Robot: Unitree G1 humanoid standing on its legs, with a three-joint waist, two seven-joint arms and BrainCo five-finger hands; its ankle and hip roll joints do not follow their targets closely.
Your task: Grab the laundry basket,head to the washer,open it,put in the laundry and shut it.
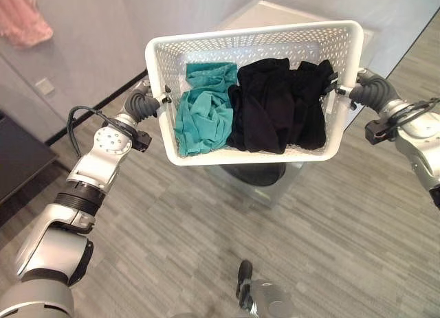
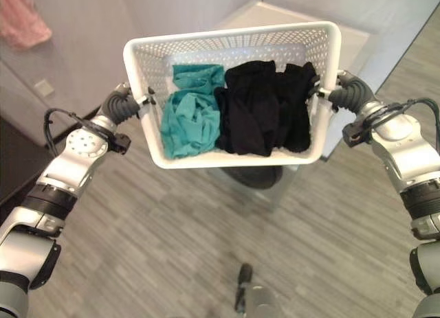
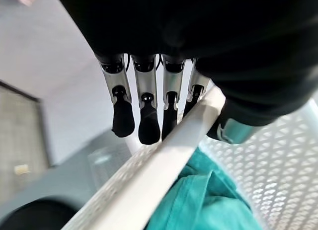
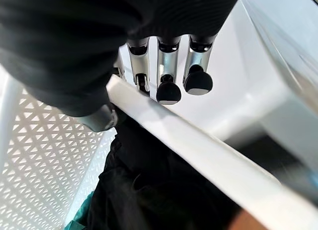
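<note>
With the laundry basket [image 1: 254, 91] lifted clear of the floor [image 1: 206, 242] in the left eye view, first step judged done: carried level between both arms, teal garment [image 1: 203, 108] and black clothes [image 1: 278, 105] inside. Gripped at its left rim by the left hand [image 1: 141, 101], at its right rim by the right hand [image 1: 368, 91]. Washer [image 1: 275, 170] seen just below and behind the basket, dark round door apparently closed.

Same layout in the right eye view; pink cloth [image 2: 24, 19] hanging far off at the wall.

In the left wrist view, fingers [image 3: 144, 111] hooked over the white rim, thumb tucked on the inner side, so clamped on the basket.

In the right wrist view, likewise pinched on the rim, fingers [image 4: 169, 76] outside, thumb inside above black cloth.

Left to do, by this reading: close the last gap, open the door, load, shut.
</note>
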